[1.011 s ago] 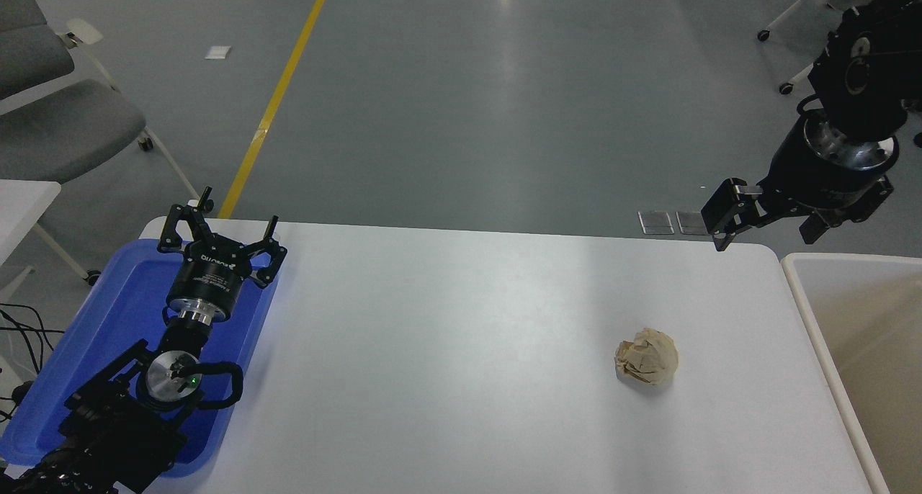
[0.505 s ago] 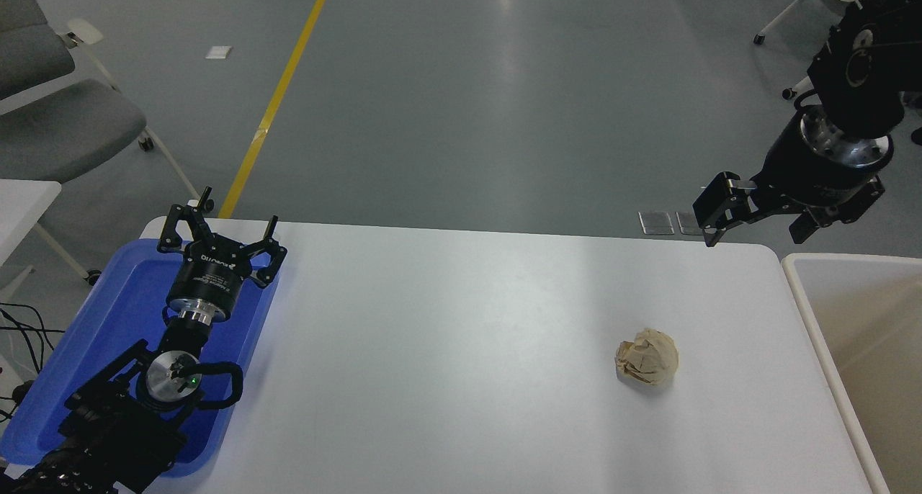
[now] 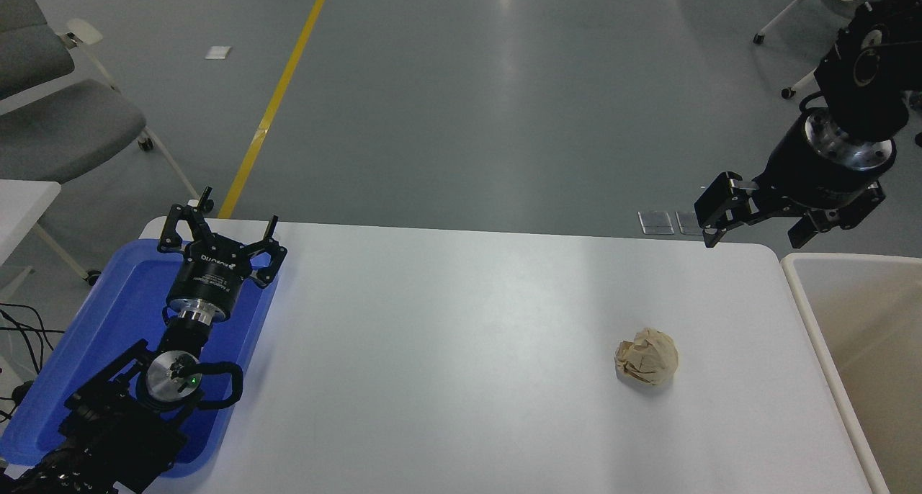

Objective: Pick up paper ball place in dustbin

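A: Head view first: where does the paper ball [image 3: 647, 366] sit?

B: On the white desk [image 3: 446, 350], in its right half, some way in from the back edge. It is a crumpled tan wad resting alone, with bare desk all around it and nothing touching it.

A: And the dustbin [image 3: 803, 303]?

B: At the right edge, just beside the desk's right side. Only its thick cream rim and part of a beige inner wall show; the rest runs out of the picture. The ball lies near that rim but apart from it.

A: What about the right tool [image 3: 760, 220]?

B: It hangs in the air above the desk's far right corner, well apart from the ball and higher up. Its two black fingers are spread wide and hold nothing. One finger [image 3: 717, 209] points left over the desk's back edge, the other sits above the bin's far corner.

A: The left tool [image 3: 220, 231]?

B: Parked at the lower left over a shallow blue tray [image 3: 115, 299], fingers spread wide, holding nothing.

A: Anything else around?

B: Grey floor beyond the desk with a yellow line [image 3: 277, 94], and a grey chair [image 3: 50, 112] at the upper left.
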Available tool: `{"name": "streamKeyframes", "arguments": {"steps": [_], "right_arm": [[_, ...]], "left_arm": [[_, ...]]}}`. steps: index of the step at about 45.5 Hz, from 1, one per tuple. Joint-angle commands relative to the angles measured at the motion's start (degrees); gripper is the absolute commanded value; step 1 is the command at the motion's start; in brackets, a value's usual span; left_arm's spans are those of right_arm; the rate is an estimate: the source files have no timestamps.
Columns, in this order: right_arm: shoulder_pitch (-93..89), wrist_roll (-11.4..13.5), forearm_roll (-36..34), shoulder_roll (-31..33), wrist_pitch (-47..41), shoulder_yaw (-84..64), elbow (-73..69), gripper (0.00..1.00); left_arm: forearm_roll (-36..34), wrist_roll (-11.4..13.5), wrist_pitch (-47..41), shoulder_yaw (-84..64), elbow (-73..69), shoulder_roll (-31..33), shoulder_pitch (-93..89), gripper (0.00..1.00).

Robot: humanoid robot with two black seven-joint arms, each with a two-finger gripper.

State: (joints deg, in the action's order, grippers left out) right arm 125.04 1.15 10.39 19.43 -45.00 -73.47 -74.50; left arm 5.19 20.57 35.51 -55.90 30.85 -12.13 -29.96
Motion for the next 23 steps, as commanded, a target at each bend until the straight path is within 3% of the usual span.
{"name": "streamKeyframes", "arguments": {"steps": [1, 3, 12, 23], "right_arm": [[-4.80, -0.01, -0.89, -0.27, 0.00, 0.87, -0.03, 0.92], [-5.85, -0.01, -1.25, -0.35, 0.00, 0.96, -0.03, 0.89], [-8.84, -0.09, -1.16, -0.53, 0.17, 3.33, -0.11, 0.89], [-12.44, -0.09, -0.72, -0.62, 9.40, 5.00, -0.03, 0.90]], "left_arm": [[0.00, 0.00, 0.00, 0.00, 0.00, 0.00, -0.01, 1.00], [0.00, 0.00, 0.00, 0.00, 0.00, 0.00, -0.01, 1.00], [0.00, 0.00, 0.00, 0.00, 0.00, 0.00, -0.01, 1.00], [0.00, 0.00, 0.00, 0.00, 0.00, 0.00, -0.01, 1.00]]}}
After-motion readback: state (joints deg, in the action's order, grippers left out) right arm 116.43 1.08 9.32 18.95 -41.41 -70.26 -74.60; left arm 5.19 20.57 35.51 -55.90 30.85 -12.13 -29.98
